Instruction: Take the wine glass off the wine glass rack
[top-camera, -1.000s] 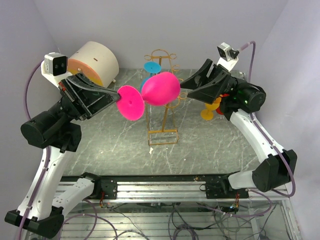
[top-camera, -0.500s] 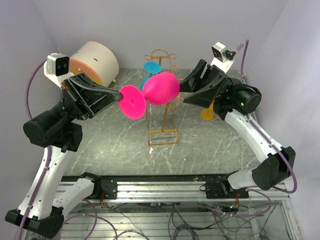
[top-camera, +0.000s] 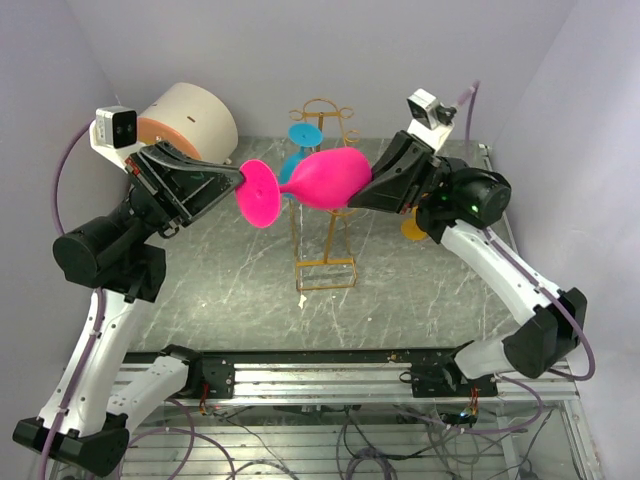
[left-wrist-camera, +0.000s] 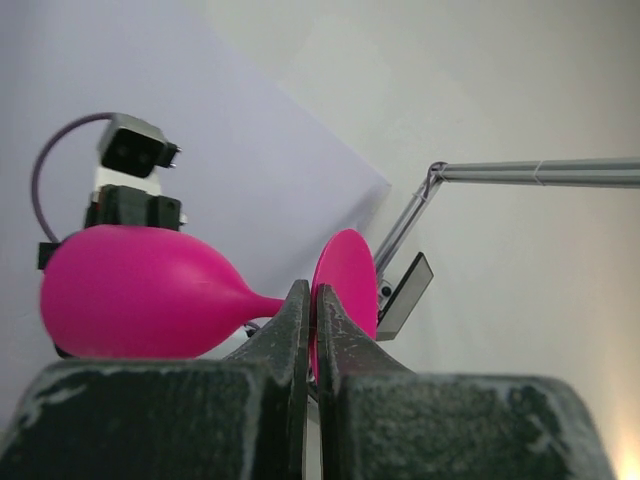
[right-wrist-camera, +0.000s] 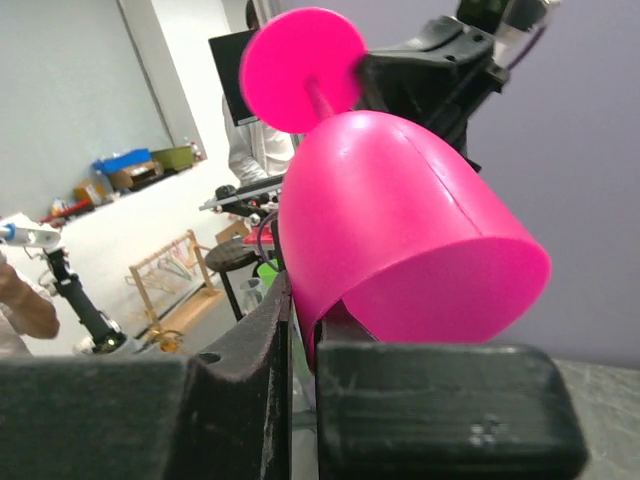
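A bright pink wine glass (top-camera: 325, 180) lies on its side in the air above the gold wire wine glass rack (top-camera: 326, 262). My left gripper (top-camera: 240, 180) is shut on the edge of the glass's round foot (left-wrist-camera: 347, 285), its jaws pinching the disc (left-wrist-camera: 312, 292). From the right, my right gripper (top-camera: 362, 190) is shut on the rim of the bowl (right-wrist-camera: 400, 230), with the wall of the bowl caught between the two fingers (right-wrist-camera: 305, 300). In the top view the glass hangs between the two grippers, apart from the rack's hooks.
A blue glass (top-camera: 303, 133) hangs at the back of the rack. A yellow glass (top-camera: 413, 228) stands behind my right arm. A round beige cabinet (top-camera: 190, 122) sits at the back left. The grey marbled table (top-camera: 230, 290) has walls close on the left, back and right.
My right gripper was open beside the bowl and has now shut on its rim. The glass has turned flatter, and both arms have shifted with it.
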